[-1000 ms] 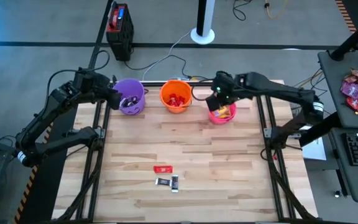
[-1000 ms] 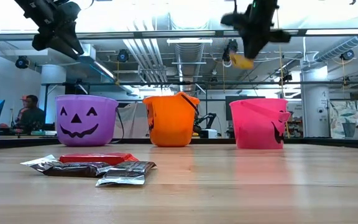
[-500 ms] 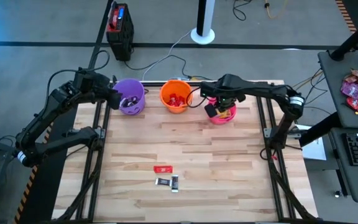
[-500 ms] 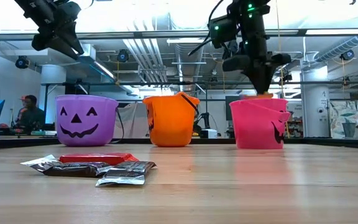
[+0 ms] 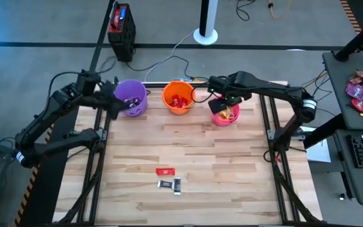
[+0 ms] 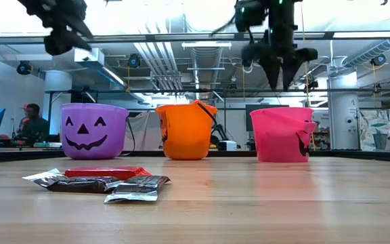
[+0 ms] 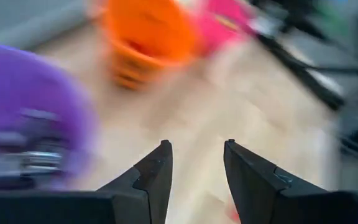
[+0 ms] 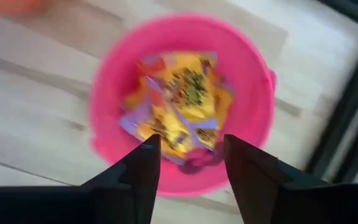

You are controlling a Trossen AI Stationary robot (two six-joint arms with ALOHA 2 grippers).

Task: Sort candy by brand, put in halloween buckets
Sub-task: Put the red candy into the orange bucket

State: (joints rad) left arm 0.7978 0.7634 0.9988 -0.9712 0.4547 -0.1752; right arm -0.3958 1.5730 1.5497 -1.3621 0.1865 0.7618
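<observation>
Three buckets stand along the table's far edge: purple, orange and pink. The pink bucket holds several yellow packets. One red bar and dark bars lie on the table near its front; the low view shows them at the left. My right gripper is open and empty above the pink bucket. My left gripper is open and empty, in the air beside the purple bucket.
The arms' dark frame rails run along the table's left and right sides. A side desk with a heap of red and pink sweets stands at the right. A person sits in the room behind. Bare wood lies mid-table.
My right gripper came down over the pink bucket with a yellow packet, let it go into the bucket, and rose again, now open and empty. My left gripper has begun swinging away from the purple bucket toward the table's middle.
</observation>
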